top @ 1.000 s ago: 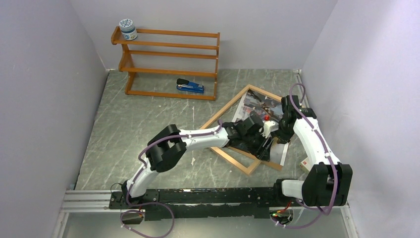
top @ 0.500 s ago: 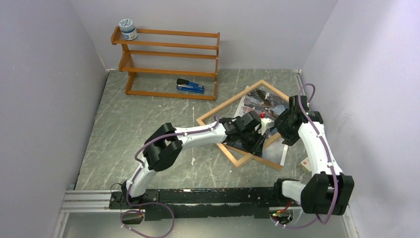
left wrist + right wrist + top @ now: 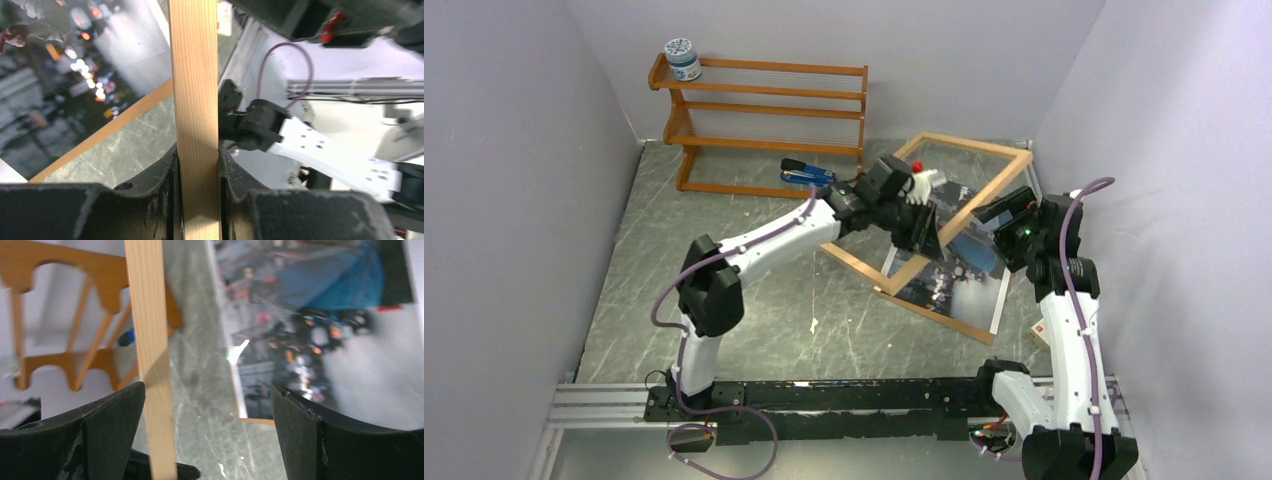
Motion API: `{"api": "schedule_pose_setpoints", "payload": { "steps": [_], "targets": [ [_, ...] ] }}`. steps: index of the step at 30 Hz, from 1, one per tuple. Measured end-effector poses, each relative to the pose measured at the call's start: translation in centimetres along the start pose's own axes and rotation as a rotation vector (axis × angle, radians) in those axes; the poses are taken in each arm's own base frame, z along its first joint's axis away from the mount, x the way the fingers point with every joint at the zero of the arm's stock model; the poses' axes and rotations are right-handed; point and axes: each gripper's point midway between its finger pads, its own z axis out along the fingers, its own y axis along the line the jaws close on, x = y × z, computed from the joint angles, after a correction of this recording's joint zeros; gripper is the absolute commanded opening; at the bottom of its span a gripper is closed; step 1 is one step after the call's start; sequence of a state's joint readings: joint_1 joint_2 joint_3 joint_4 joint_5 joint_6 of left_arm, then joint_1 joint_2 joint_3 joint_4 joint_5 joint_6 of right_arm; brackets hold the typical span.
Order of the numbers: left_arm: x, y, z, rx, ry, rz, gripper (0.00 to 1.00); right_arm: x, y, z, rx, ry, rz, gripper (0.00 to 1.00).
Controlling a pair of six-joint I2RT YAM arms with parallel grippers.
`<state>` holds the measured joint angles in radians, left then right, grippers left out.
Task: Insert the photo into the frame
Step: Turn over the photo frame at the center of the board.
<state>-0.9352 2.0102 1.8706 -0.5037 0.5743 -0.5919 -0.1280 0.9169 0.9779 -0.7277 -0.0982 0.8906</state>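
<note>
Well, my left gripper (image 3: 198, 170) has its jaws clamped on one rail of the frame (image 3: 972, 144), which hangs tilted over the right side of the worktop (image 3: 724, 250), left corner lowest. The photo (image 3: 954, 285) lies flat beneath it on a brown backing board (image 3: 946, 320). My right gripper (image 3: 207, 410) hovers with jaws spread wide, a frame rail just inside its left finger but not pinched. I'd close the right on that rail first, then level the frame with both arms and lower it squarely over the print without dragging it.
</note>
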Motion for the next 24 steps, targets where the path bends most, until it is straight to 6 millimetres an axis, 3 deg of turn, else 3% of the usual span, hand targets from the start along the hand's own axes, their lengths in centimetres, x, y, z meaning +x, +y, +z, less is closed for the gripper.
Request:
{"api": "schedule_pose_setpoints", "payload": {
  "steps": [6,11,17,24],
  "targets": [
    [-4.5,-2.3,-6.1,0.127,-0.1,-0.121,0.02,0.0,5.5,-1.0,-0.319,-0.001,0.043,0.99],
    [-7.1,-4.5,-9.9,0.241,-0.153,-0.203,0.02,0.0,10.0,-2.2,-0.581,0.031,0.063,0.99],
    [-7.7,-8.0,-12.2,0.4,-0.141,-0.26,0.02,-0.2,14.8,-4.9,-0.832,0.064,0.058,0.99],
    [-7.6,-9.1,-12.7,0.456,-0.122,-0.281,0.03,1.2,17.8,-7.0,-0.958,0.12,0.03,0.94]
  ]
}}
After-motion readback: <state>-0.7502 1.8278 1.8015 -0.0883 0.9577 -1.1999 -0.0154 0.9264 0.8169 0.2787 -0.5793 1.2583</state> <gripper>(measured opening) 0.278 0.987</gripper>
